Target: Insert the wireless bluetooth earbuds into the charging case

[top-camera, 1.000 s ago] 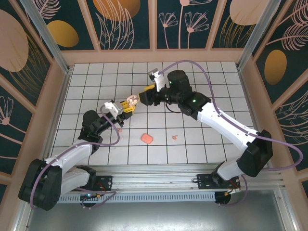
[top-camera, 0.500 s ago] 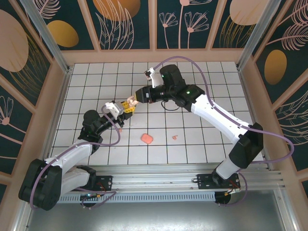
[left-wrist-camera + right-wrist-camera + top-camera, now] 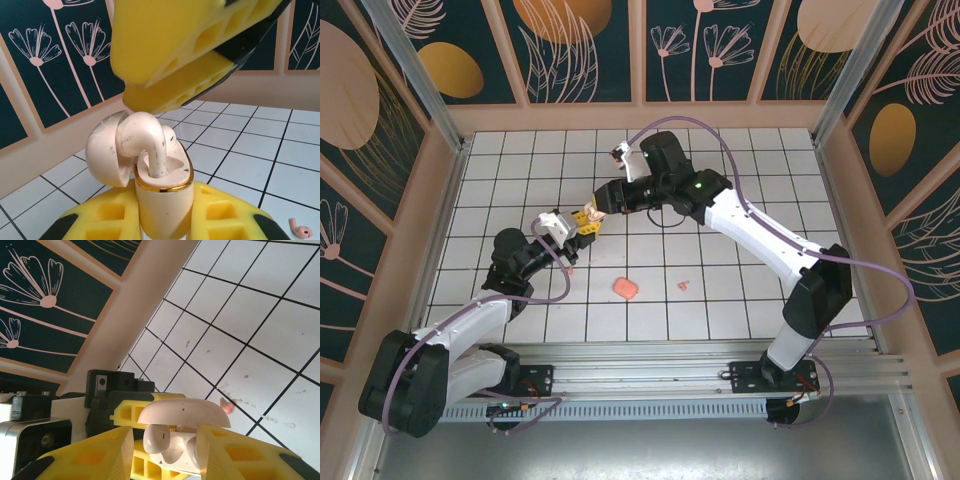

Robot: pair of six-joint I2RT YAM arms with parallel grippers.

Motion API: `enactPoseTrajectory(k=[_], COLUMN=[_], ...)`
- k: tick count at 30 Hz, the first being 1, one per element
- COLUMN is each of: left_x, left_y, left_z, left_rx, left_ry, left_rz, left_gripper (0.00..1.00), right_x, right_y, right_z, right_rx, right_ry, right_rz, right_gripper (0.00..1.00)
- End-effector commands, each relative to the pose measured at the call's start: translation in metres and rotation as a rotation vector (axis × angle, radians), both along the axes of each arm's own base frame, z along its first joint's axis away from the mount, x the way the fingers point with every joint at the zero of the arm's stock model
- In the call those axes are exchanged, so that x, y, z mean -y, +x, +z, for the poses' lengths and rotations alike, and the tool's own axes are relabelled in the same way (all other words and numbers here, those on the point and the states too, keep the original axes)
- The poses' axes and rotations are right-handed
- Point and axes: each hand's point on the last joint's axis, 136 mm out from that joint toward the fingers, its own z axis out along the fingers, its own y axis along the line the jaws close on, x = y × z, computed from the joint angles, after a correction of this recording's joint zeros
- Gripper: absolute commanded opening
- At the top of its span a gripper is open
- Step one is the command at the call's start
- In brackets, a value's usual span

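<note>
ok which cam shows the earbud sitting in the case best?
Left wrist: the earbud is close and sharp, stem down in the open charging case. Right wrist shows it partly under the lid. Top external: case and bud are one tiny pale blob.

From overhead I see the left gripper and right gripper nose to nose left of centre, with no passage between them. The right arm bars the right half diagonally. The upper-left tiles lie free. A salmon piece and a loose earbud dot the lower centre.
</note>
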Motion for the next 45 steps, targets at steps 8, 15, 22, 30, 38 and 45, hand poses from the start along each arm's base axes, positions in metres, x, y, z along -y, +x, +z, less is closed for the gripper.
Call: enactPoseTrajectory(k=[8, 15, 22, 30, 38, 45], left_x=[0.0, 0.0, 0.0, 0.0, -0.002, -0.002], left_y=[0.001, 0.002, 0.003, 0.004, 0.006, 0.006], left_z=[0.021, 0.023, 0.023, 0.025, 0.019, 0.019], left_rx=[0.062, 0.066, 0.066, 0.068, 0.074, 0.08], left_ry=[-0.011, -0.013, -0.013, -0.014, 0.016, 0.026], left_rz=[0.002, 0.006, 0.01, 0.015, 0.032, 0.034], left_gripper=[0.02, 0.02, 0.02, 0.02, 0.02, 0.02], right_x=[-0.008, -0.004, 0.002, 0.001, -0.002, -0.002], right_y=[-0.003, -0.005, -0.007, -0.008, -0.013, -0.009], right_z=[0.002, -0.004, -0.009, -0.005, -0.004, 0.007], right_rx=[-0.012, -0.022, -0.028, -0.053, -0.138, -0.117], right_ry=[-0.008, -0.039, -0.076, -0.06, -0.038, -0.02], right_rz=[0.029, 0.024, 0.004, -0.005, -0.029, -0.041], right_gripper=[0.36, 0.32, 0.26, 0.22, 0.23, 0.3])
